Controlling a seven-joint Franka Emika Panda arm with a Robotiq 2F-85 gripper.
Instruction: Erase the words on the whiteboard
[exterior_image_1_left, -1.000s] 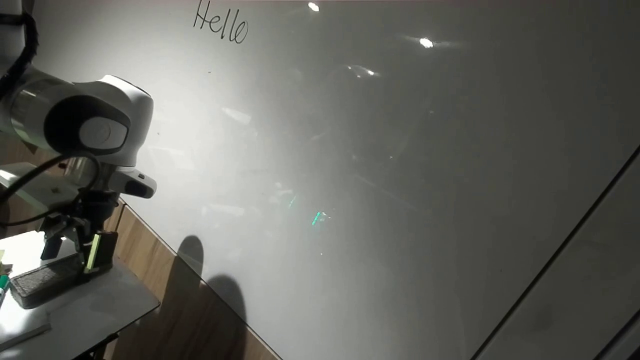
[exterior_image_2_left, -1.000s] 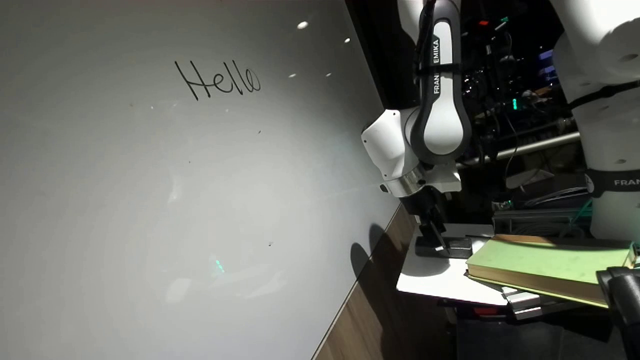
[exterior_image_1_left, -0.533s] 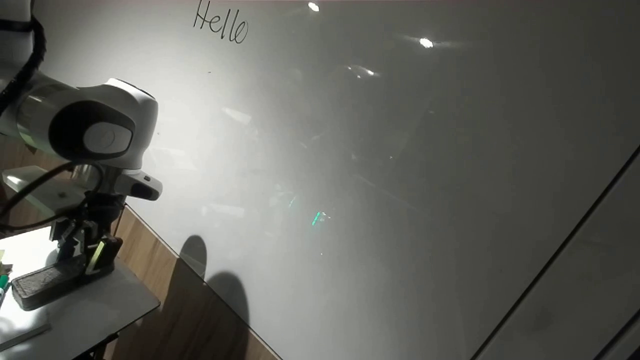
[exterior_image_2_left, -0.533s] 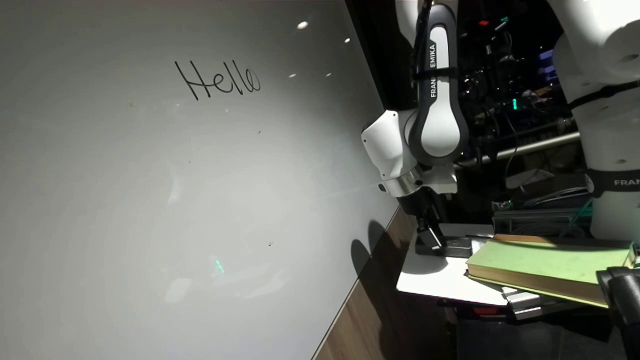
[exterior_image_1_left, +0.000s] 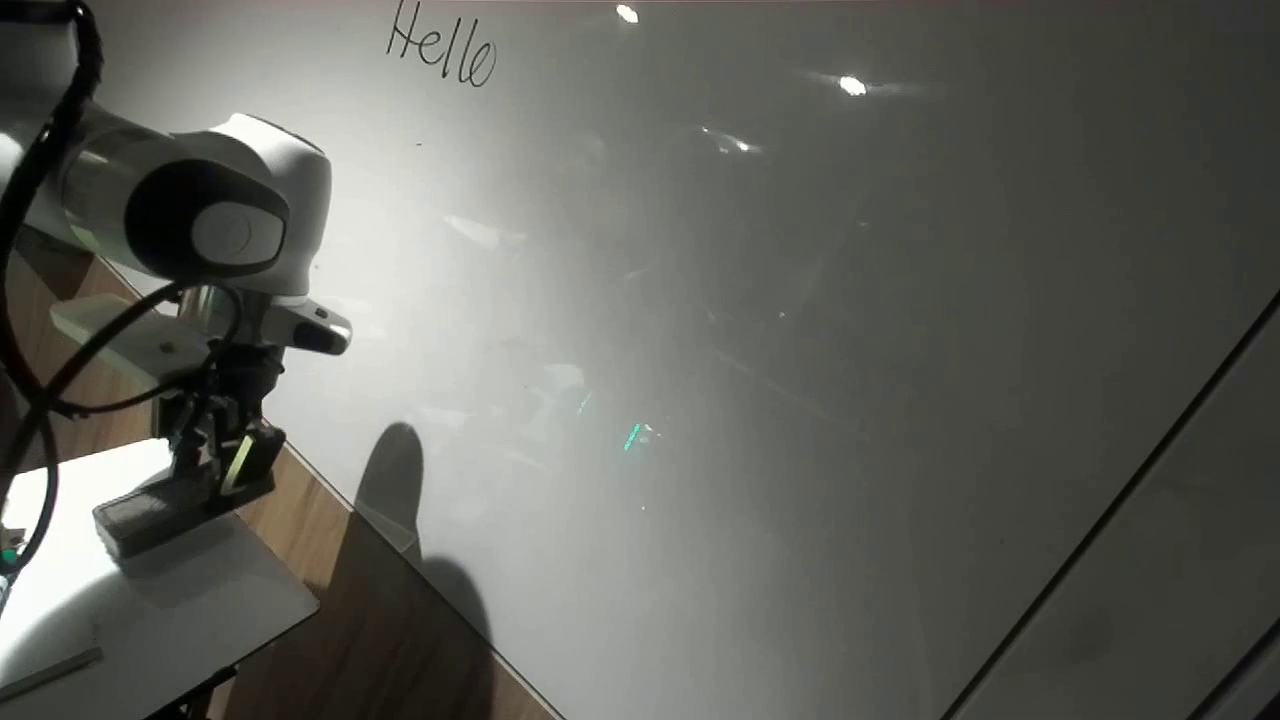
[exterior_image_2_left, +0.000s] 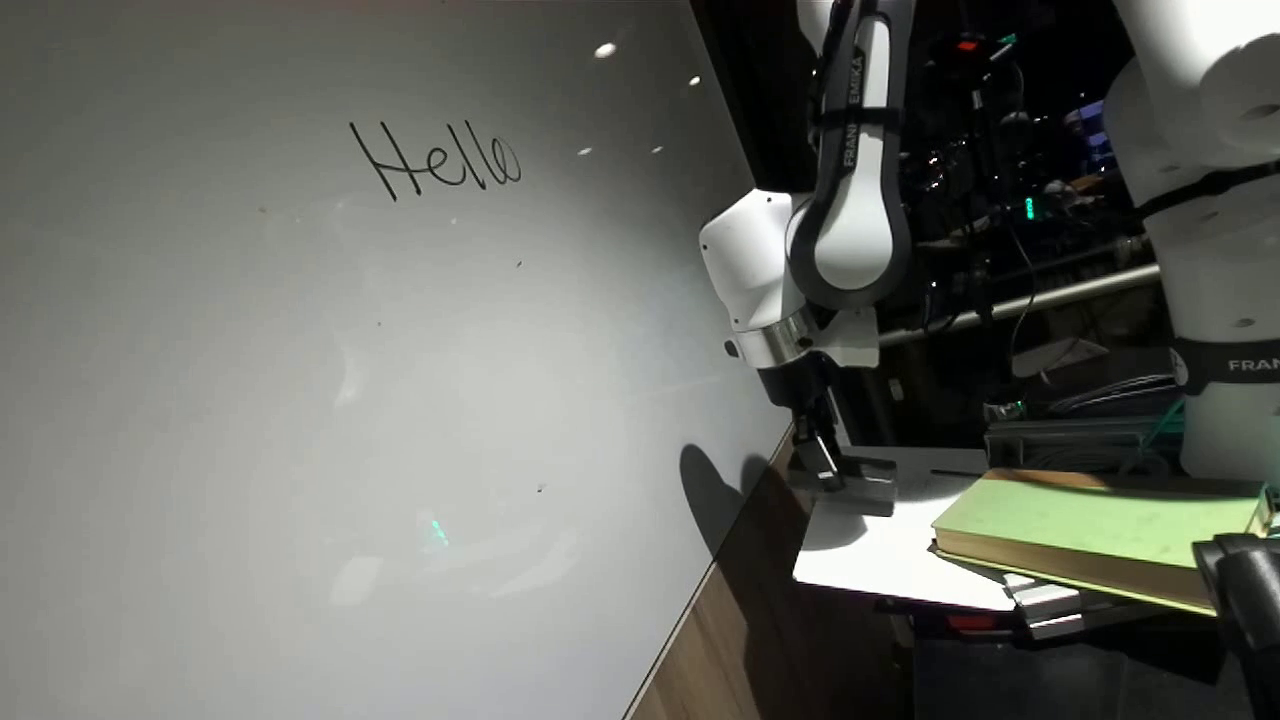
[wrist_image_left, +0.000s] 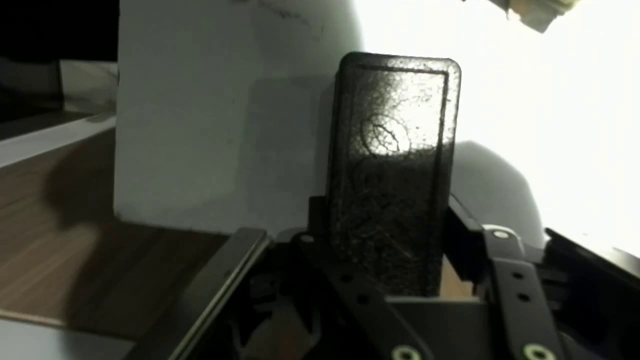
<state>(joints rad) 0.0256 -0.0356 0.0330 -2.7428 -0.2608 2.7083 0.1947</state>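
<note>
Dark handwritten words, "Hello" (exterior_image_1_left: 442, 48) (exterior_image_2_left: 437, 163), stand on the large grey-white whiteboard (exterior_image_1_left: 700, 300) (exterior_image_2_left: 250, 400) in both exterior views, near its top. Well below and to the side of them, my gripper (exterior_image_1_left: 218, 470) (exterior_image_2_left: 822, 462) (wrist_image_left: 390, 225) is shut on a dark block-shaped eraser (exterior_image_1_left: 150, 515) (exterior_image_2_left: 868, 487) (wrist_image_left: 390, 180). In the wrist view its fingers press the block's two long sides, and its worn face shows glare. The eraser hangs a little above the small table, its shadow lying apart from it. Its near end is hidden between the fingers.
The small white table (exterior_image_1_left: 230, 590) (exterior_image_2_left: 870, 560) stands close to the wood panel (exterior_image_1_left: 340, 600) under the board. A thick green book (exterior_image_2_left: 1090, 520) lies at the table's side. Black cables (exterior_image_1_left: 50, 410) loop beside the arm. A dark seam (exterior_image_1_left: 1110, 510) crosses the board diagonally.
The jaws have closed on the eraser, which was resting on the table. Gripper and eraser have risen off it and shifted toward the whiteboard. The words look the same.
</note>
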